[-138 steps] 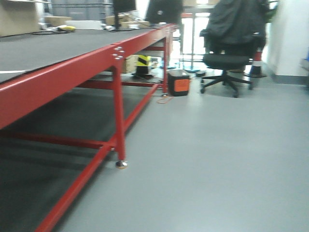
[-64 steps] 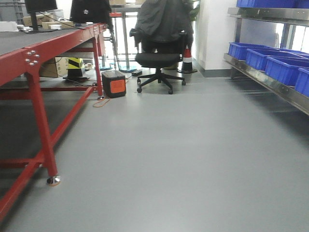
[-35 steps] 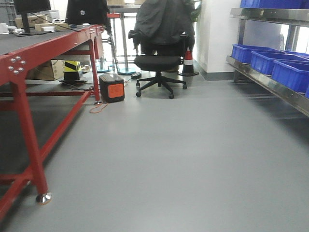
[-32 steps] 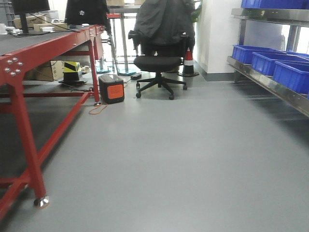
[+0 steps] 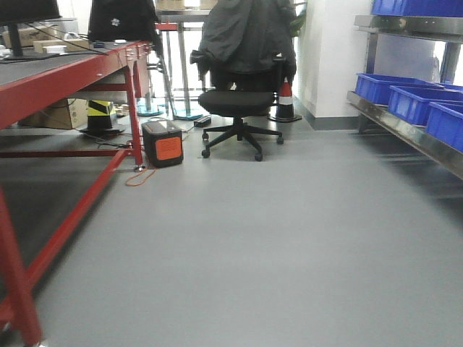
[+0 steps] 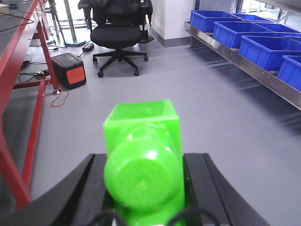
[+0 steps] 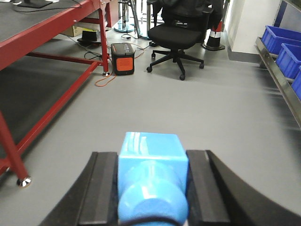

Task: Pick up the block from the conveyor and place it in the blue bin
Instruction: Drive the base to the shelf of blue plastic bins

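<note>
- Low in the left wrist frame, the block [image 6: 141,132] sits pinched between the black fingers [image 6: 84,188] of the left gripper [image 6: 146,165], stud toward the camera. It is already off the conveyor [image 6: 16,42], which runs up the left edge.
- On the other arm, the right gripper [image 7: 151,162] clamps a blue brick [image 7: 150,146] the same way; I judge that is not the task's piece.
- At upper right, bins [image 6: 263,42] line a shelf [image 6: 235,63], well apart from the block — so the step in hand looks like the carry across the floor [image 5: 275,231].
- To do it well, turn to face the shelf squarely, steering wide of the chair [image 5: 235,101] and the orange box [image 5: 163,143].
- Bring the block above a bin's rim before the fingers part — a release short of it would likely land on the shelf edge or the floor.
- No loosening of the pinch while rolling.
</note>
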Available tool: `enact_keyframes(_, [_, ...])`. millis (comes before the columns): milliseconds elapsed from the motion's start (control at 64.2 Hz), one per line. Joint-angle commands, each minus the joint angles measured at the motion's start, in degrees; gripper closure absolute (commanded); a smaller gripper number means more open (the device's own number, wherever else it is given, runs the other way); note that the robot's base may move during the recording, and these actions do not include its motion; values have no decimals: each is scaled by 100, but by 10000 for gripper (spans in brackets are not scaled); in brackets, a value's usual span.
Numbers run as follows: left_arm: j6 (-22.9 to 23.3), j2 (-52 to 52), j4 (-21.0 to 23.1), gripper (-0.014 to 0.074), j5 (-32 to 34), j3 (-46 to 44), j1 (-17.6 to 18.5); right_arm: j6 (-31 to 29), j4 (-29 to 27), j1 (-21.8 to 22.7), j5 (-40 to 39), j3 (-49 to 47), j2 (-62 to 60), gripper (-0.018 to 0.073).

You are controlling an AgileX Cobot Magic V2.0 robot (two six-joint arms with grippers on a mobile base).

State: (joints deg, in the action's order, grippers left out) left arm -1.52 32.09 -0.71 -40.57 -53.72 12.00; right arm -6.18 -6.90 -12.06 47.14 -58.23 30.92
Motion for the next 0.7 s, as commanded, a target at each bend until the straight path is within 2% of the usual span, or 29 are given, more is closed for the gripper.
enact_keyframes(0, [29, -25, 13, 707, 106, -8, 35, -36, 19, -5, -139, -53, -19, 712])
enact_keyframes(685, [29, -25, 13, 707, 106, -8, 35, -36, 19, -5, -139, -53, -19, 712])
